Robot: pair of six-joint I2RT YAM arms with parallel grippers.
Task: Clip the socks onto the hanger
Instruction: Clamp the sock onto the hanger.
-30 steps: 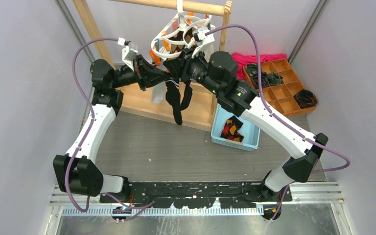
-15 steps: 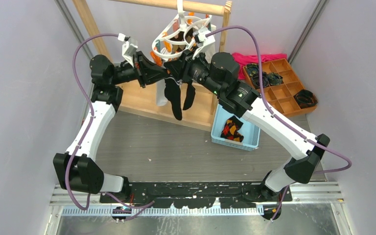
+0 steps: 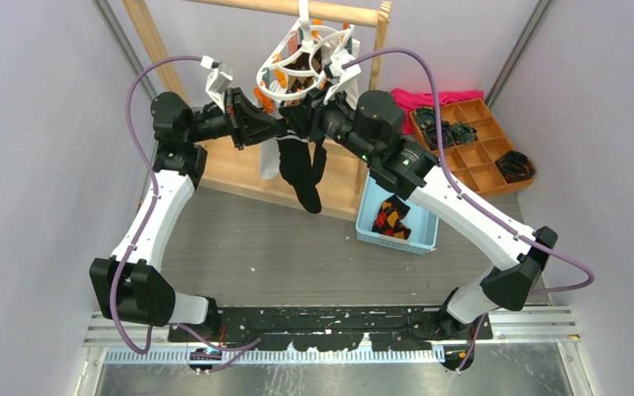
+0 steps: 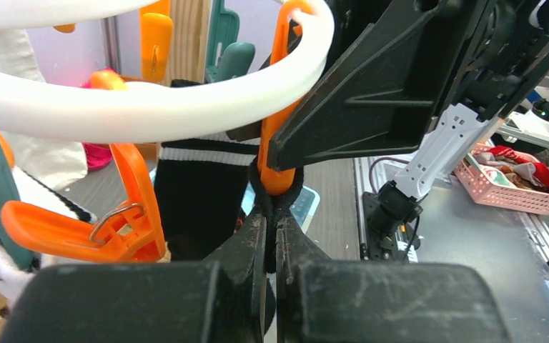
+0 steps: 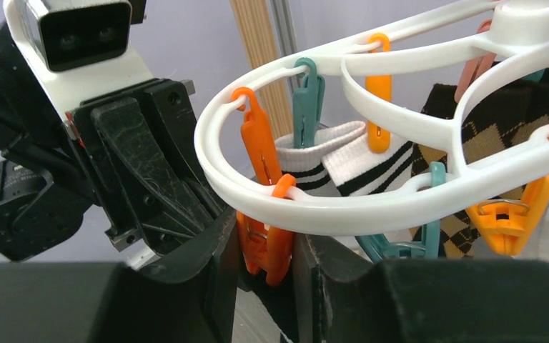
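Two black fabric socks (image 3: 301, 169) with thin white cuff stripes hang limp under white plastic oval-ring hanger (image 3: 266, 78), lower ends dangling loose. Left gripper (image 4: 271, 227) fingers pressed together, pinching cuff just below glossy orange plastic clip (image 4: 277, 164). Right gripper (image 5: 264, 241) squeezing that clip from opposite side, tight quarters. Blue plastic bin (image 3: 396, 219) near, rightward.

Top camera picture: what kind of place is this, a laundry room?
Probably a robot lab booth set up like a laundry corner: a left arm and right arm bolted to a table, and a clip hanger with black socks on a wooden rack.
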